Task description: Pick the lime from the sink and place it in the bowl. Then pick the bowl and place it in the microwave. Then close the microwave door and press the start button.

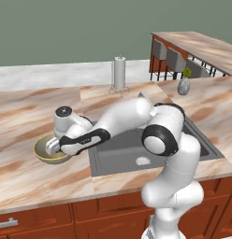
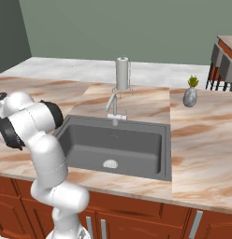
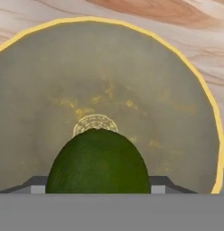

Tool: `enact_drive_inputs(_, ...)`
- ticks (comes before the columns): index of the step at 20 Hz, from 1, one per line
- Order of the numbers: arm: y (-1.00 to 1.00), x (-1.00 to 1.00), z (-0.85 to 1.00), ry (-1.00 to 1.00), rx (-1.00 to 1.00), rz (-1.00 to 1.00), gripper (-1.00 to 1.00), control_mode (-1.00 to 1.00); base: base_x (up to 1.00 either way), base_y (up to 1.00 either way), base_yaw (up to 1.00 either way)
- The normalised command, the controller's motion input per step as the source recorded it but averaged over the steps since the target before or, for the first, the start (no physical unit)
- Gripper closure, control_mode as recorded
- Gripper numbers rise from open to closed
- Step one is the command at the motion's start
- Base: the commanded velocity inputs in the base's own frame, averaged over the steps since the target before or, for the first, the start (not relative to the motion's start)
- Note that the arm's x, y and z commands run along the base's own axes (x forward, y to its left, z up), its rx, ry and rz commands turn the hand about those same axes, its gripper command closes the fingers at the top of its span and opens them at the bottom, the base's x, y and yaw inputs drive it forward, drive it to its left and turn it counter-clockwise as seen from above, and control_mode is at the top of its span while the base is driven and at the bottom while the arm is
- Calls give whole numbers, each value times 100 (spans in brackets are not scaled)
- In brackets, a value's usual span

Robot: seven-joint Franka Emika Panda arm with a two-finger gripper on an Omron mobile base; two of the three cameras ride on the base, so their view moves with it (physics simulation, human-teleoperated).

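In the hand view the dark green lime (image 3: 98, 160) sits between my fingers (image 3: 37, 184), right over the inside of the olive-tan bowl (image 3: 132, 67) with its yellowish rim. My gripper (image 3: 99, 185) is shut on the lime. In the left base view the gripper (image 1: 54, 146) reaches down into the bowl (image 1: 41, 150), which stands on the counter left of the grey sink (image 1: 122, 151). The sink's white drain (image 1: 142, 161) and the silver faucet (image 2: 113, 106) are in sight. The microwave and its door are out of view.
A steel cylinder (image 1: 119, 72) stands behind the sink, and a small grey vase with a plant (image 1: 184, 85) sits on the counter to the right. Bar stools (image 1: 174, 58) line a far counter. Red-brown cabinet fronts (image 2: 136, 210) run below the marble counter.
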Motion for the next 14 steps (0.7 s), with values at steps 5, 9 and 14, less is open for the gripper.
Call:
enact_drive_inputs(5, 3, 0, 0, 0, 0, 0, -100, -100, 0, 0, 0)
enact_drive_inputs(9, 9, 0, 15, -1, 0, 0, -100, -100, 0, 0, 0)
enact_drive_inputs(14, 12, -24, 48, -6, 0, 0, -100, -100, 0, 0, 0)
